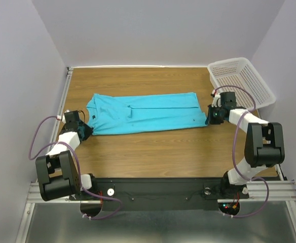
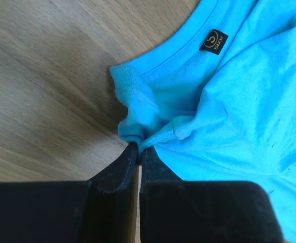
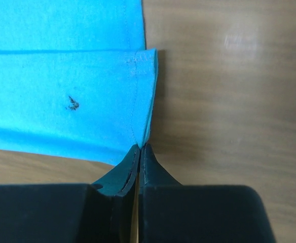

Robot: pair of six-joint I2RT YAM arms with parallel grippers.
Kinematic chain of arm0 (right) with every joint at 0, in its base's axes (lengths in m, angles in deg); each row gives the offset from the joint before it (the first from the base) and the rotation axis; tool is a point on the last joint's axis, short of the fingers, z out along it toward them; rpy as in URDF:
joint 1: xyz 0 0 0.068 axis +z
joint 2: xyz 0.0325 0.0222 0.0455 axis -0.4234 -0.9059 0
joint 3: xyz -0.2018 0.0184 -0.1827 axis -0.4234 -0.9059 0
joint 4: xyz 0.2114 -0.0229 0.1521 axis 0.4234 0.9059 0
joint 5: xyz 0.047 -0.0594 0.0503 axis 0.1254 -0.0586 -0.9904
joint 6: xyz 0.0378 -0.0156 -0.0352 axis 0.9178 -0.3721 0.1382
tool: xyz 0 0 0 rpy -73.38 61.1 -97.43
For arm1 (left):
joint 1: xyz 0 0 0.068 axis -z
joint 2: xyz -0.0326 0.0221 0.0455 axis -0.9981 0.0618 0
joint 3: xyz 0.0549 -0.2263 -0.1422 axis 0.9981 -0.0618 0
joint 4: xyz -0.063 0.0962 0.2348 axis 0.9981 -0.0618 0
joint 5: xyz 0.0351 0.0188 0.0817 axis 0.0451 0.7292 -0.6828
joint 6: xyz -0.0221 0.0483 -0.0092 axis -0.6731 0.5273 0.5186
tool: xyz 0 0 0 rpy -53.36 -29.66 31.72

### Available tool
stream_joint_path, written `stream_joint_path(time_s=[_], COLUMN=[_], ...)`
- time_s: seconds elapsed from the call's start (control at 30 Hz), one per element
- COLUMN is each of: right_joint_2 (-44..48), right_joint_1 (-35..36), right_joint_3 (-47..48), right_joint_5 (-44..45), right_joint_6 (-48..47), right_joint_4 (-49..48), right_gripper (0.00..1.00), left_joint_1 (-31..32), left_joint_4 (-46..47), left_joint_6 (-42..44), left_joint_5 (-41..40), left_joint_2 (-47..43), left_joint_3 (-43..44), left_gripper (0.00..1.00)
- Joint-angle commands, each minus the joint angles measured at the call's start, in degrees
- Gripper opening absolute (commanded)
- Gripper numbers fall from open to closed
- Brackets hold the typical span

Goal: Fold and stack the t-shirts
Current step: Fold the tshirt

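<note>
Left claw point(image 1: 87, 130) and right claw point(image 1: 210, 117) are clenching opposite ends of the turquoise t-shirt point(image 1: 145, 114), which is lying mid-fold as a long band on the wood-grain worktop point(image 1: 153, 152). Left wrist: pinching soft, bunched fabric beside the ribbed collar. Right wrist: nipping the stitched hem corner. Next move probably calls for lifting both ends together.

You are working in a robot lab cell. Plain pale walls point(image 1: 21, 61) box in the wood-grain counter point(image 1: 153, 152) on its left, far and right sides, like a test booth. Along the near edge, a bare aluminium rail point(image 1: 277, 188) and a black plate point(image 1: 158, 190) carry the left arm point(image 1: 57, 169) and the right arm point(image 1: 262, 147), with loose purple cables point(image 1: 34, 142) looping beside them. A white plastic basket point(image 1: 229, 62) sits in the far right corner.
</note>
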Motion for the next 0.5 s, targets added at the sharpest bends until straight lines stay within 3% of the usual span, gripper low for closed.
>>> stream_joint_path(time_s=[0.0, 0.07, 0.1, 0.2, 0.27, 0.33, 0.37, 0.47], right_joint_2=[3.97, 4.59, 5.29, 6.96, 8.88, 9.86, 10.47, 11.27], right_joint_1=[-0.96, -0.96, -0.96, -0.96, -0.96, -0.96, -0.96, -0.96], right_joint_3=[-2.38, -3.0, -3.26, -3.7, -2.57, -1.07, -0.2, 3.58], right_joint_5=[1.71, 0.48, 0.04, 0.12, 0.56, 0.74, 0.48, -1.72], right_joint_6=[-4.12, -5.96, -6.75, -8.16, -8.95, -9.57, -10.44, -12.91], right_joint_4=[3.3, 5.06, 5.59, 6.3, 6.56, 6.73, 6.91, 7.18], right_gripper=[0.01, 0.01, 0.06, 0.2, 0.35, 0.45, 0.49, 0.63], left_joint_1=[-0.6, -0.52, -0.6, -0.6, -0.6, -0.6, -0.6, -0.69], left_joint_4=[-0.11, -0.47, -0.56, -0.99, -2.05, -3.1, -3.8, -6.35], left_joint_6=[2.24, 2.6, 2.77, 1.99, 1.46, 0.93, 0.84, 1.19], left_joint_5=[0.88, 2.02, 2.55, 4.31, 4.92, 4.31, 3.18, 0.71], left_joint_2=[0.29, -0.15, -0.5, -3.31, -6.63, -9.19, -11.38, -14.56], left_joint_3=[1.74, 1.31, 1.13, 0.25, 0.95, 1.83, 3.14, 6.31], left_gripper=[0.0, 0.0, 0.01, 0.25, 0.43, 0.52, 0.63, 0.67])
